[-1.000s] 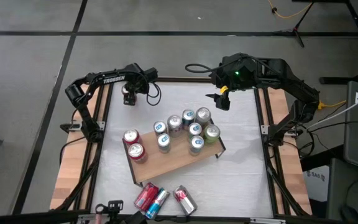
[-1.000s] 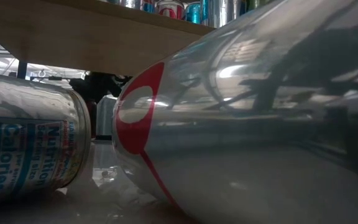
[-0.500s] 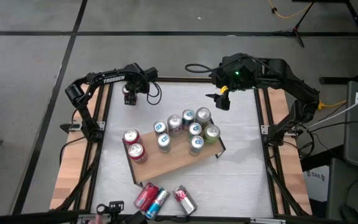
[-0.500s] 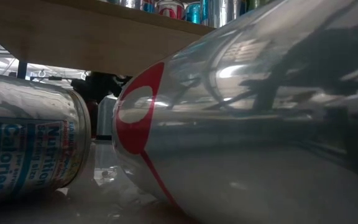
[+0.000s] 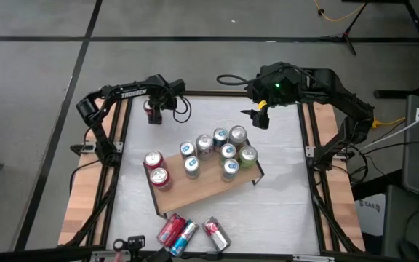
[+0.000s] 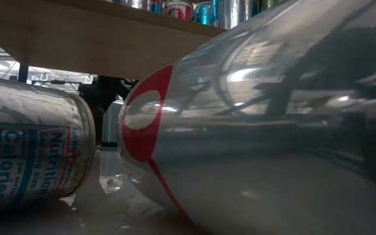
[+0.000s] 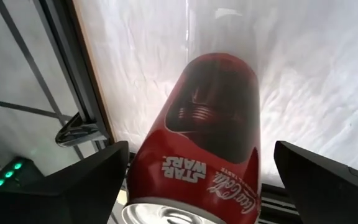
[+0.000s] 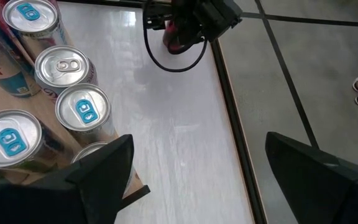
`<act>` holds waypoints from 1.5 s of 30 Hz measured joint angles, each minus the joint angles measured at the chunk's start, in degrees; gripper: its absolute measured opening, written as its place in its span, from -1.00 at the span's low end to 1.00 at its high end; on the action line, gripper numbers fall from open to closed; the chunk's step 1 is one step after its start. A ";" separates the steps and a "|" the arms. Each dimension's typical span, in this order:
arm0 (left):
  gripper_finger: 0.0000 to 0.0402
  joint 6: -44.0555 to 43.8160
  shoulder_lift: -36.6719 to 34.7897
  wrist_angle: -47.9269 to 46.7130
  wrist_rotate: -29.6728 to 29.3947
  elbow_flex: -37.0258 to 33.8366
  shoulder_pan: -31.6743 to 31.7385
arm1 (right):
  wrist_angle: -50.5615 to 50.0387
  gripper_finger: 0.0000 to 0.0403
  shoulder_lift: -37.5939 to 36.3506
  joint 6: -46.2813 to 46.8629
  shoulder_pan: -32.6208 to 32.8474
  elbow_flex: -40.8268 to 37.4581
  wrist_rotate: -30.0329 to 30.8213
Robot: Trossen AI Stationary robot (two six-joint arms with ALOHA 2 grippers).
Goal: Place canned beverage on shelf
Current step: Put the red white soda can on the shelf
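A red cola can (image 7: 211, 118) stands upright on the white table (image 5: 282, 211), at its far left corner. My left gripper (image 7: 201, 186) is open and points steeply down over the can, with one finger on either side of the can's upper part; the red can (image 5: 150, 108) shows beside the gripper (image 5: 154, 114) in the high view. The shelf (image 5: 208, 186), a light wooden board on black legs, stands mid-table with several upright cans on it. My right gripper (image 5: 262, 116) hangs open above the table's far side, with nothing between its fingers.
Two red cans (image 5: 156, 167) stand at the shelf's left end and several silver ones (image 5: 220, 151) at its right end. Three cans (image 5: 193, 232) lie on their sides at the table's near edge, right in front of the low camera (image 6: 253, 124). Bare tabletop lies between my left gripper and the shelf.
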 joint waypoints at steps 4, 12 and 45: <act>0.96 -0.63 -0.30 -0.27 2.30 0.61 -0.35 | 0.00 0.77 -0.02 0.00 -0.02 0.00 0.00; 0.96 -5.26 -0.30 -0.04 6.15 3.83 -0.25 | -0.02 0.77 0.00 0.00 0.00 0.00 0.00; 0.96 -35.05 -0.39 -9.92 27.58 20.46 18.16 | -0.02 0.77 -0.02 0.00 0.00 0.00 0.04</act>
